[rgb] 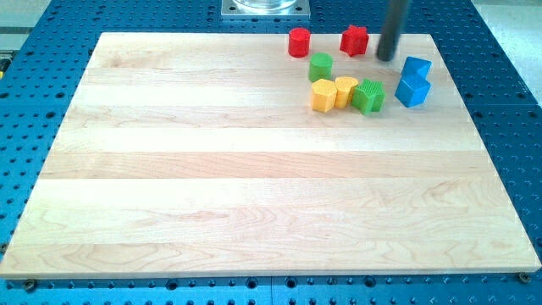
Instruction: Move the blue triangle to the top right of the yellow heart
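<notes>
All the blocks were found gathered near the view's top right of the wooden board point(254, 169). No claw was fitted, so no open or closed state could be told; the arm ended only in a dark rod, and my tip point(387, 58) was set down on the board just right of the red star block point(354, 40) and just up-left of the two blue blocks. The blue triangle point(416, 68) was judged to be the upper of these, touching the blue cube-like block point(412, 91) below it, though the shapes were hard to make out. The yellow heart point(345, 90) was seen wedged between the yellow hexagon-like block point(323, 96) and the green ribbed block point(368, 96), with a green cylinder point(320, 66) just above and a red cylinder point(299, 41) further up. The tip was probably placed beside the triangle so that it could be worked round it and the block pushed leftward, toward the gap up-right of the heart.
</notes>
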Available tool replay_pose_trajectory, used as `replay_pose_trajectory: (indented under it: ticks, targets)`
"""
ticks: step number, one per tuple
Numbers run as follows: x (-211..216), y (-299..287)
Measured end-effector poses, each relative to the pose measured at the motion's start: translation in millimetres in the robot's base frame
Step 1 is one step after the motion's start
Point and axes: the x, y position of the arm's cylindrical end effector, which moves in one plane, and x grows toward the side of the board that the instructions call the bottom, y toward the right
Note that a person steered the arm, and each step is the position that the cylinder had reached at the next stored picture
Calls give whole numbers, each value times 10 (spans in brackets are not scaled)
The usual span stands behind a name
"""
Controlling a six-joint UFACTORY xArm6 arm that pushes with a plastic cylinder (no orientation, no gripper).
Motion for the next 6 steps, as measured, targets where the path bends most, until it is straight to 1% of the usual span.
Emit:
replay_pose_trajectory:
  ticks: [1, 2, 3, 4, 5, 6]
  targets:
    - [48, 551]
    - [278, 472]
    - [671, 305]
    - [830, -401]
    - [936, -373]
    - [904, -241]
